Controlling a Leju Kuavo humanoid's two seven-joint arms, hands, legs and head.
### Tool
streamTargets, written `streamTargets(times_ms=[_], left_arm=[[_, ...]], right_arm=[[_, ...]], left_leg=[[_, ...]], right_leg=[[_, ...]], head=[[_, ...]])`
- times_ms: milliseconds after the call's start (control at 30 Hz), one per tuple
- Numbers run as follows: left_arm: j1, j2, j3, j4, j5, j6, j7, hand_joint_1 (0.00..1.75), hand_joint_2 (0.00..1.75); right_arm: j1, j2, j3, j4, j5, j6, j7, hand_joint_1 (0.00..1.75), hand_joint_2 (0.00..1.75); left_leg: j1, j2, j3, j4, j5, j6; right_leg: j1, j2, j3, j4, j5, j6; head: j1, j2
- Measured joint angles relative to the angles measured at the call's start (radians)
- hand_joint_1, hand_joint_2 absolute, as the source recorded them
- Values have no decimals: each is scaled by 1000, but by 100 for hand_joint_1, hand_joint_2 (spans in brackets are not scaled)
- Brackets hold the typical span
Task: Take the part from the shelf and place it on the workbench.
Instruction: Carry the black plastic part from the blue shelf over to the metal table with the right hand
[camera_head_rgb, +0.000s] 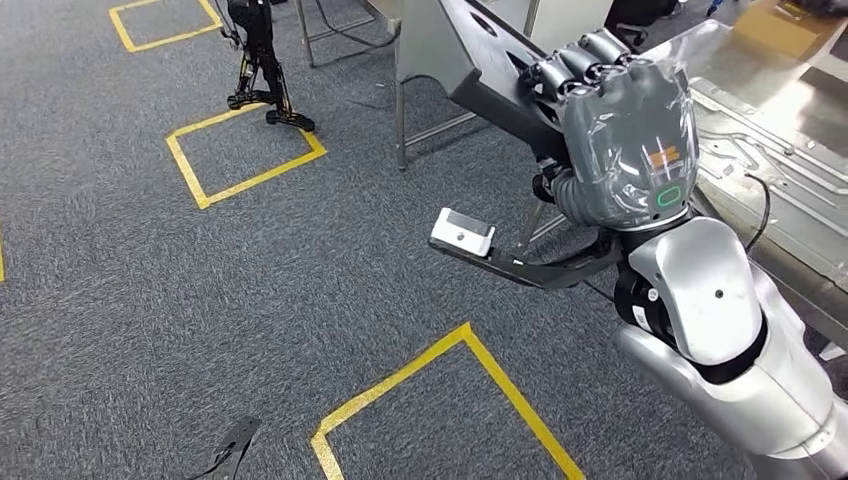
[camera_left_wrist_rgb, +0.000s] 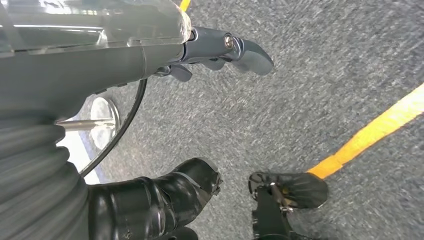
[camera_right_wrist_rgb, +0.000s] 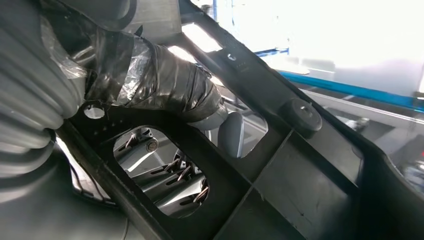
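Grey fingers (camera_head_rgb: 575, 62) of the right hand (camera_head_rgb: 625, 135) are clamped around the black part (camera_head_rgb: 500, 100), a ribbed panel with cut-out openings held up above the carpet (camera_head_rgb: 200, 300), beside the metal table (camera_head_rgb: 780, 200) on the right. The left hand (camera_left_wrist_rgb: 100, 50) hangs over the carpet holding nothing; its fingers (camera_left_wrist_rgb: 240, 50) are spread open. Yellow floor lines (camera_head_rgb: 450, 350) mark the carpet.

The head view looks down from high on the carpet (camera_head_rgb: 250, 300) and right hand (camera_head_rgb: 625, 140); the left wrist view faces the carpet closely; the right wrist view sits tight behind that hand, sharing the dark part (camera_right_wrist_rgb: 300, 190).
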Motion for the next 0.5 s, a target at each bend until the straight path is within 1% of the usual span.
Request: streamTargets(times_ms=[33, 67, 100, 133, 167, 200, 233, 267, 300, 333, 367, 400, 433, 467, 500], left_arm=[[0, 0, 0, 0, 0, 0, 0, 0, 175], [-1, 0, 0, 0, 0, 0, 0, 0, 175], [-2, 0, 0, 0, 0, 0, 0, 0, 175], [-2, 0, 0, 0, 0, 0, -1, 0, 175], [-3, 0, 0, 0, 0, -1, -2, 0, 175], [-2, 0, 0, 0, 0, -2, -3, 0, 175], [-1, 0, 0, 0, -1, -3, -3, 0, 175], [0, 0, 0, 0, -1, -3, -4, 0, 175], [0, 0, 0, 0, -2, -3, -4, 0, 175], [0, 0, 0, 0, -3, -3, -4, 0, 175], [0, 1, 0, 0, -3, -3, -5, 0, 175], [-1, 1, 0, 0, -3, -2, -7, 0, 175], [-1, 2, 0, 0, -3, -2, -9, 0, 175], [-1, 2, 0, 0, -2, -2, -10, 0, 175], [-1, 2, 0, 1, -2, -2, -11, 0, 175]], right_arm=[[-1, 0, 0, 0, 0, 0, 0, 175, 175], [-1, -1, 0, 0, 0, 0, 0, 175, 175], [-2, -2, 0, -1, 0, 0, 0, 175, 175], [-4, -1, 0, -2, -1, 0, 0, 175, 175], [-6, -1, 0, -2, -1, 0, 0, 175, 175], [-7, 0, 0, -2, -2, 0, 0, 175, 175], [-6, 1, 0, -2, -3, 0, 0, 175, 175], [-5, 1, 0, -1, -4, 0, -1, 175, 175], [-4, 1, 0, -1, -5, 0, -1, 175, 175], [-3, 1, 0, -1, -6, 0, -1, 175, 175], [-4, 1, 0, 0, -6, 0, -1, 175, 175], [-4, 1, 0, 0, -6, 0, -1, 175, 175], [-5, 1, 0, 0, -6, 0, -1, 175, 175], [-6, 1, 0, 0, -6, 0, -1, 175, 175], [-6, 1, 0, 1, -7, 1, -1, 175, 175]], left_leg=[[-2, 9, 4, -2, -2, -6], [-1, 14, 8, -3, -6, -12], [1, 6, 9, 3, -14, -17], [2, -12, 2, 25, -29, -21], [4, -37, -17, 67, -52, -24], [4, -60, -49, 130, -79, -25], [5, -72, -88, 198, -103, -26], [5, -78, -122, 252, -113, -27], [5, -79, -144, 275, -105, -27], [5, -81, -146, 258, -77, -26], [5, -87, -129, 206, -35, -24], [5, -104, -104, 144, -1, -20], [6, -122, -79, 85, 20, -17], [6, -137, -61, 46, 28, -13], [4, -146, -51, 28, 22, -7]], right_leg=[[3, 12, -1, -2, 1, -6], [-1, 23, 3, -7, 2, -12], [-4, 34, 9, -14, 3, -18], [-7, 44, 15, -21, 6, -25], [-11, 54, 21, -26, 8, -32], [-9, 64, 22, -27, 7, -36], [-8, 76, 23, -26, 5, -41], [-7, 91, 23, -25, 2, -43], [-6, 105, 24, -21, -2, -43], [-5, 119, 26, -17, -7, -43], [-6, 132, 28, -10, -14, -40], [-7, 144, 29, -3, -20, -37], [-7, 157, 28, 5, -27, -32], [-10, 168, 26, 10, -32, -25], [-12, 179, 24, 13, -32, -18]], head=[[0, 0], [0, 0], [0, 0], [-1, 0], [-1, 0], [-2, 0], [-2, 0], [-2, 0], [-2, 0], [-2, 0], [-2, 0], [-2, 0], [-1, 0], [-2, 0], [-2, 0]])
